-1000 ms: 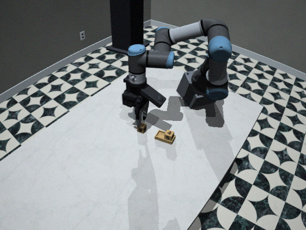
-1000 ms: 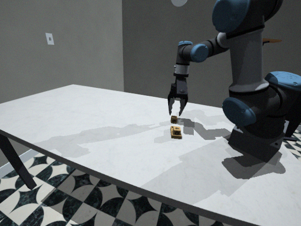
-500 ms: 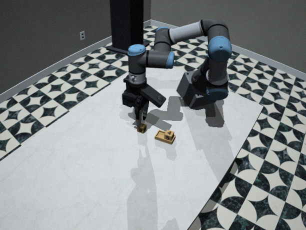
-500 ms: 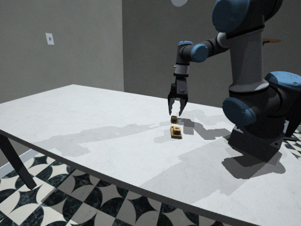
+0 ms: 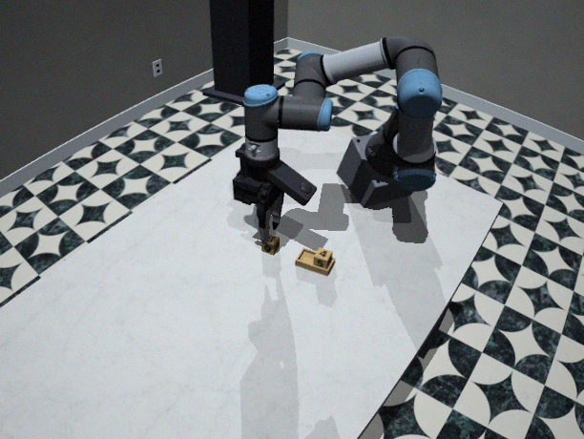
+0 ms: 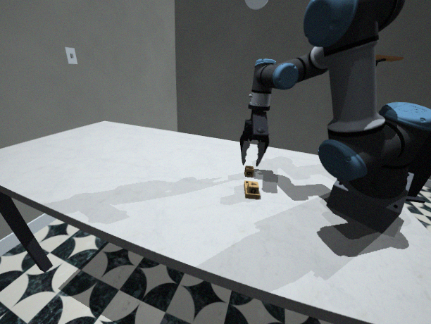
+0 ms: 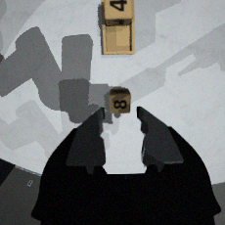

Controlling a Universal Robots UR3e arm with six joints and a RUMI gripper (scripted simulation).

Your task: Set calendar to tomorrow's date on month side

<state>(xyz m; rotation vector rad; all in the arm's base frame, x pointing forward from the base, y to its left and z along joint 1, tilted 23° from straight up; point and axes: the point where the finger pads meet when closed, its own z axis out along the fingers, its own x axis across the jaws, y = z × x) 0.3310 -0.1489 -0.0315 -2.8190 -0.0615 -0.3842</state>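
A small wooden cube [image 5: 270,244] lies loose on the white table, apart from the tray. It also shows in the exterior view [image 6: 249,171] and in the wrist view [image 7: 119,101], where its top face reads 8. The wooden tray [image 5: 312,261] [image 6: 252,194] [image 7: 117,29] holds one cube [image 5: 323,258] [image 7: 118,7] with 4 on top; its other slot is empty. My gripper [image 5: 268,226] [image 6: 250,163] [image 7: 120,108] points down just above the loose cube. Its fingers are apart with nothing between them.
The robot base [image 5: 382,177] stands on the table behind and to the right of the tray. A dark pillar [image 5: 240,48] stands on the floor beyond the table. The table's curved edge [image 5: 429,324] runs at the right.
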